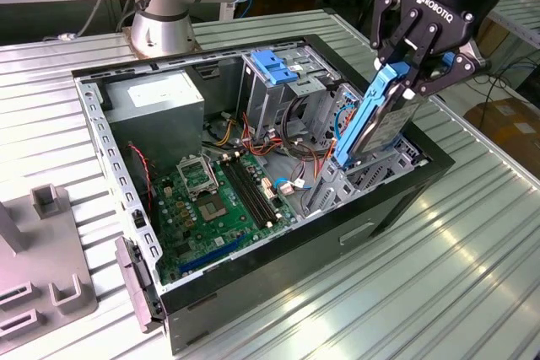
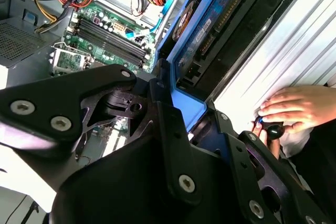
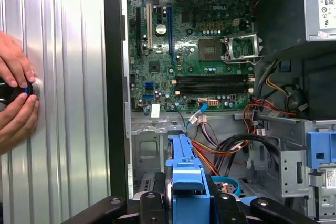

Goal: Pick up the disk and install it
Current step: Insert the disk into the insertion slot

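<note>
The disk [image 1: 390, 124], silver-grey with a blue side rail, hangs tilted on edge with its lower end in the bay at the front corner of the open computer case [image 1: 396, 200], toward the exterior view's right. My gripper [image 1: 403, 73] is shut on its upper end. In the second wrist view the disk's [image 2: 218, 17] underside with its circuit board runs away from the gripper [image 2: 191, 121]. The first wrist view looks along the disk's blue rail [image 3: 186, 166], held by the gripper [image 3: 184, 205], down into the case.
Inside the case lie a green motherboard [image 1: 215, 200], a grey power supply box [image 1: 160, 99], a blue-handled drive cage [image 1: 274, 69] and loose cables [image 1: 287, 145]. A person's hands [image 3: 16, 98] rest on the ribbed table beside the case. A grey fixture [image 1: 42, 267] stands at the exterior view's left.
</note>
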